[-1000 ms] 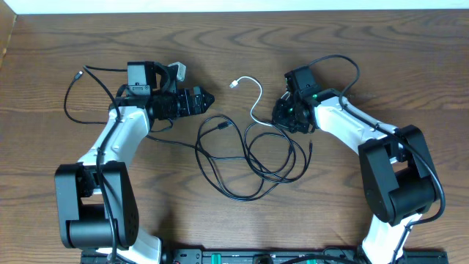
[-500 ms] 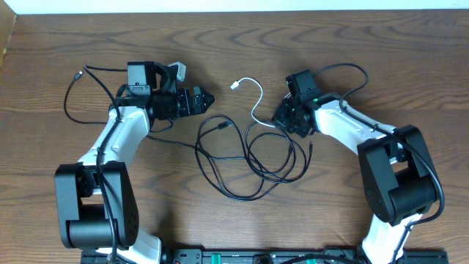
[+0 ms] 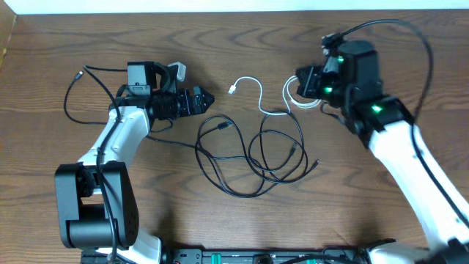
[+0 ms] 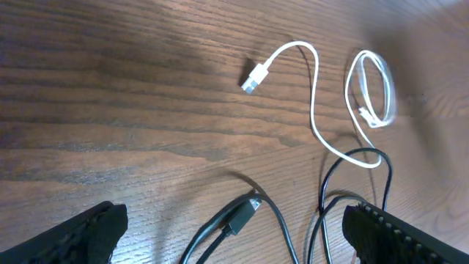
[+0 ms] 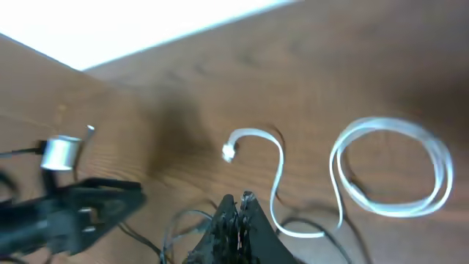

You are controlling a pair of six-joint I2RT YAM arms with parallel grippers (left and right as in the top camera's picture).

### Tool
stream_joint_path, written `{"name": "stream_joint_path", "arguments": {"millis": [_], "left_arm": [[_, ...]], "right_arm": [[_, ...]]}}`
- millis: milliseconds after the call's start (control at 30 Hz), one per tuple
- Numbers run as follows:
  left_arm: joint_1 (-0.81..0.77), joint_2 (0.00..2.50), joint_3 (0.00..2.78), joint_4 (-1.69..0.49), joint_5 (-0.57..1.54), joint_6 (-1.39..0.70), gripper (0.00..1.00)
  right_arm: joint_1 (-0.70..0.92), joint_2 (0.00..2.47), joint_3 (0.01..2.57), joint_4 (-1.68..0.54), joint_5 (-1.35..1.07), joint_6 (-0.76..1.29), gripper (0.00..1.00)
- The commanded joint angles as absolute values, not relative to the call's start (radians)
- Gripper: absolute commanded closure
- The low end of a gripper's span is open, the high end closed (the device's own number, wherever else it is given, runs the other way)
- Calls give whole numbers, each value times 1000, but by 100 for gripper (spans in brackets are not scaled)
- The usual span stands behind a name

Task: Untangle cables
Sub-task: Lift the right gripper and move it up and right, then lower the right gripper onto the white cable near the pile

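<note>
The cables lie mid-table. Black cables (image 3: 256,155) form loose overlapping loops, with one plug end (image 3: 223,126) pointing away from the left arm. The white cable (image 3: 258,95) runs from its plug (image 3: 234,85) to a small coil (image 3: 293,99). My left gripper (image 3: 204,100) is open and low; its fingers straddle the black plug (image 4: 244,213), apart from it. The white coil (image 4: 374,88) lies beyond it. My right gripper (image 3: 300,82) hangs raised over the coil (image 5: 388,169), shut, with nothing visible between its fingers (image 5: 238,199).
A thin black wire loop (image 3: 73,99) with a small end lies left of the left arm. The table's far edge (image 3: 234,10) meets a white strip. Both arm bases stand at the near edge.
The right arm has lifted up and to the right off the white cable, uncovering its coil. The black loops' right end slid a little. The left arm has not moved.
</note>
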State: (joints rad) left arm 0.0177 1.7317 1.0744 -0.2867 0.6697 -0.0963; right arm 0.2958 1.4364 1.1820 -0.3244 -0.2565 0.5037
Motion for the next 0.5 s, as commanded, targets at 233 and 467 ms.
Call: {"name": "stream_joint_path", "arguments": {"millis": [233, 467], "left_arm": [[19, 1738, 1095, -286, 661, -87, 0], [19, 1738, 1095, -286, 661, -87, 0]], "right_arm": [[293, 1270, 1191, -360, -67, 430, 86], [293, 1431, 1191, -429, 65, 514, 57]]}}
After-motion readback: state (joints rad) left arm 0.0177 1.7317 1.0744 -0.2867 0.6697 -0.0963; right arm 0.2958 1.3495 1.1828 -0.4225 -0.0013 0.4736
